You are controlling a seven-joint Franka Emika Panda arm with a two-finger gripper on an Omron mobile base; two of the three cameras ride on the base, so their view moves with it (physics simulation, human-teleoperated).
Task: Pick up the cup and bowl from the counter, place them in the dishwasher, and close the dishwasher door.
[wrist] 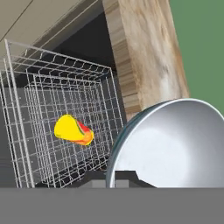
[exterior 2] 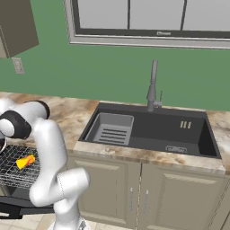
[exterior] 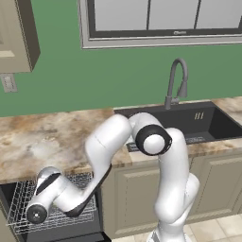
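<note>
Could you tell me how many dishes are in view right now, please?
2. The yellow cup lies on its side in the dishwasher's wire rack. The pale bowl is at the gripper, close to the hand camera beside the rack. Others may be hidden behind the arm.

Bowl (wrist: 170, 144) cut off along the right edge of the hand view, with the fingers visible at its rim; wire rack (exterior: 21, 198) half covered by the arm's forearm in the left base view; cup (exterior 2: 25, 161) small in that rack in the right base view, details unclear; rack's left part cropped by the frame.
</note>
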